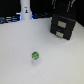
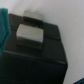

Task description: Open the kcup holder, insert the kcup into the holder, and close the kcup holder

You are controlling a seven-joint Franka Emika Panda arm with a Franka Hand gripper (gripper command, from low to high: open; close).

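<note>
- Hovering over the kcup holder [image 1: 63, 23] is where the arm is judged to be; in the exterior view a dark mass is seen just above the black box at the top right, though it is too blurred for arm and box to be told apart with certainty
- the holder is seen standing on the white surface [image 1: 20, 55], toward the exterior view's right and far edge; two pale marks are shown on its front; it appears closed, so the opening step is judged not yet done
- the kcup [image 1: 35, 56] is found lying alone on the surface, well apart from the holder, green top up with a pale rim; it is left untouched, presumably because the drawer must be pulled out first
- a tall white bottle-shaped object [image 1: 25, 10] is noted at the far edge, toward the exterior view's left, well clear of both
- in the wrist view the holder's dark top [image 2: 47, 50] is filled across the frame, two pale grey drawer handles sticking out from its front; a downward-pointing wrist is suggested by this
- a teal shape [image 2: 3, 30] is caught at the frame's edge, possibly a pincer finger; whether the pincer is apart or together cannot be told.
</note>
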